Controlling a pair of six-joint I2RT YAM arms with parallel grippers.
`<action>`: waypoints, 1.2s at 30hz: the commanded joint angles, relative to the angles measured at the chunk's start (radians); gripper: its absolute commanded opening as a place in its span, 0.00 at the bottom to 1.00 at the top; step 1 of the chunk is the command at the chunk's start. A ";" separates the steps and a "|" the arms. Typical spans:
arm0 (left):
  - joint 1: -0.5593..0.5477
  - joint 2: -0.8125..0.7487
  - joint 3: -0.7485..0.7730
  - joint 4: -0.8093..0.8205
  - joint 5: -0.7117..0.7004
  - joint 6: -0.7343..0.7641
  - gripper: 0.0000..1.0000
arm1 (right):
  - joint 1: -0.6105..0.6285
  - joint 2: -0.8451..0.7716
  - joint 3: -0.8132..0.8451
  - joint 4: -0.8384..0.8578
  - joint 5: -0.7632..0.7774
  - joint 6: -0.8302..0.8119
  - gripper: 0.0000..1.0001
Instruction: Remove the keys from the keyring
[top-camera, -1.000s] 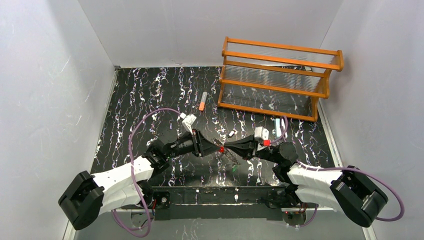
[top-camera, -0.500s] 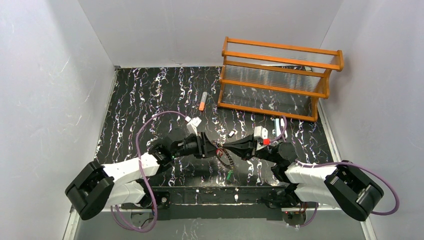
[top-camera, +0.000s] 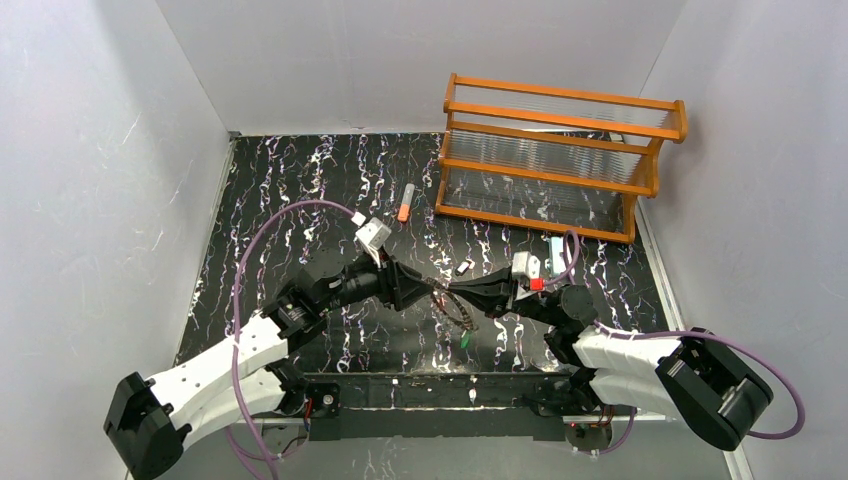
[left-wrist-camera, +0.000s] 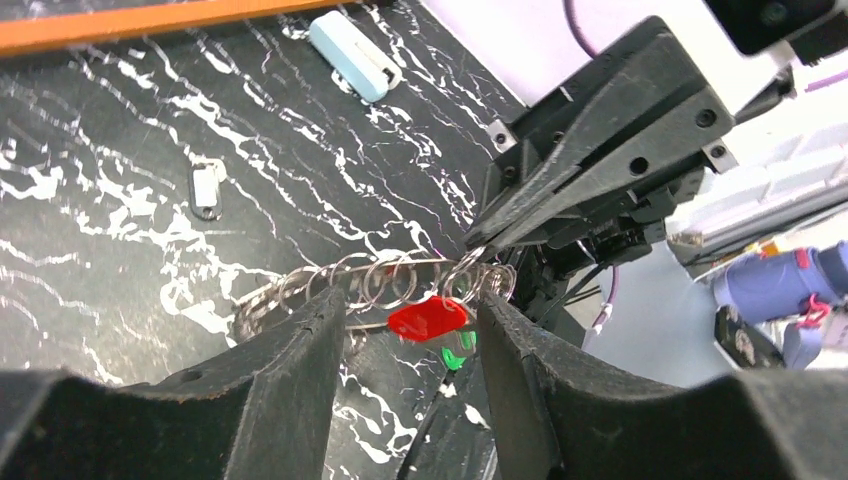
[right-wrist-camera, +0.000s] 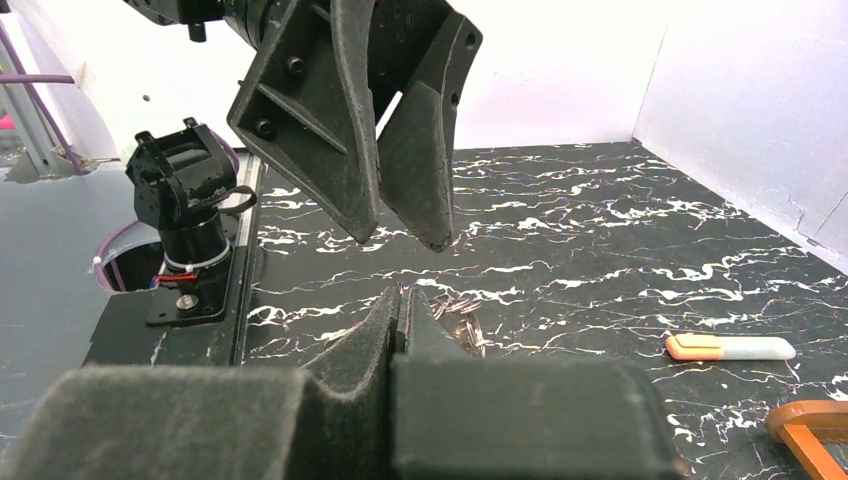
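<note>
Soft, even light fills the overhead view. The white walls (top-camera: 400, 60) are bright without burning out, and the arms throw only faint, soft-edged shadows on the black bench (top-camera: 300, 200). The clear panels of the rack (top-camera: 545, 175) carry pale streaks of reflection.

In the left wrist view, the left jaws at the bottom edge are dark and out of focus. The keyring (left-wrist-camera: 380, 283) glints sharply, the red key (left-wrist-camera: 428, 318) looks strongly saturated, and the upper right corner is washed out to near white.

In the right wrist view, the right jaws are a soft blur in front. The left jaws stand dark against a bright wall, and the bench is crisp in the middle distance.
</note>
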 joint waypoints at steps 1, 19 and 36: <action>0.004 0.016 -0.014 0.155 0.110 0.148 0.48 | -0.003 -0.022 0.013 0.051 -0.006 -0.012 0.01; 0.004 0.140 0.031 0.211 0.339 0.382 0.35 | -0.002 -0.019 0.025 0.051 -0.046 -0.002 0.01; 0.004 0.216 0.078 0.203 0.438 0.460 0.15 | -0.003 -0.004 0.041 0.049 -0.094 0.005 0.01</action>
